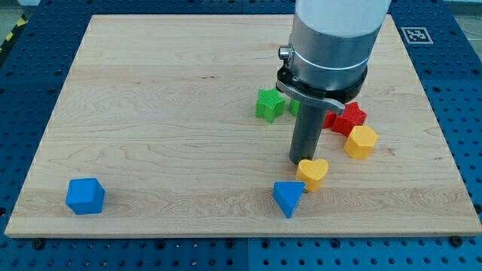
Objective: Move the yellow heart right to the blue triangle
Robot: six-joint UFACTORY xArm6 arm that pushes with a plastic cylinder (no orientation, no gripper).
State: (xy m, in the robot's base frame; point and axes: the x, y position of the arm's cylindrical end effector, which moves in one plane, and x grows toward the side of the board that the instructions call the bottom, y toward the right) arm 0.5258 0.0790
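Note:
The yellow heart [312, 172] lies on the wooden board, low and right of centre. The blue triangle [288, 197] sits just below and left of it, touching or nearly touching it. My tip [302, 162] stands right at the heart's upper left edge, in contact with it or almost so. The rod rises from there into the grey arm body [329, 45] at the view's top.
A green star block [269, 105] lies left of the rod, with another green block [294, 108] partly hidden behind it. A red block [346, 118] and a yellow hexagon [361, 141] lie to the right. A blue cube [84, 196] sits at the bottom left.

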